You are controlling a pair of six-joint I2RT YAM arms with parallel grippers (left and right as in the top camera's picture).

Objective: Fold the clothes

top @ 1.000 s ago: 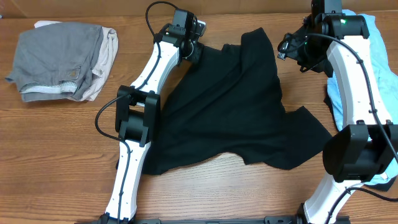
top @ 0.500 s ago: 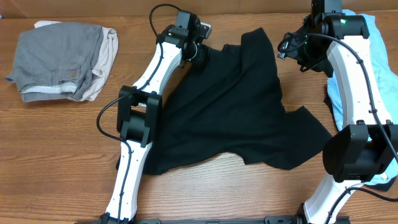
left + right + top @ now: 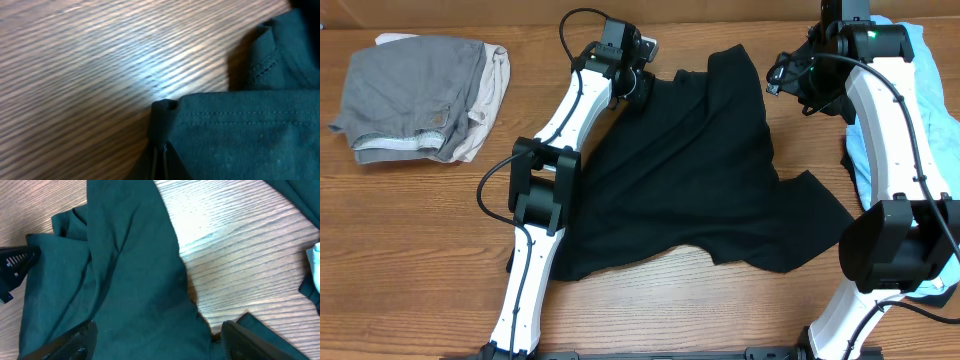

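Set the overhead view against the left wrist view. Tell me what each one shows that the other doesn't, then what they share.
Only the overhead view: the whole black T-shirt spread crumpled, a grey and beige pile at far left, and a light-blue tee under the right arm. Only the left wrist view: the left hand shut on the shirt's corner, with the hem stitching seen up close. Both views: black cloth lying on the wooden table.

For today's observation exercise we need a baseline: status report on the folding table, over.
Left claw shut, pinching edge of black T-shirt. Right claw open over it. T-shirt rumpled, unfolded. Light-blue garment beneath right arm.
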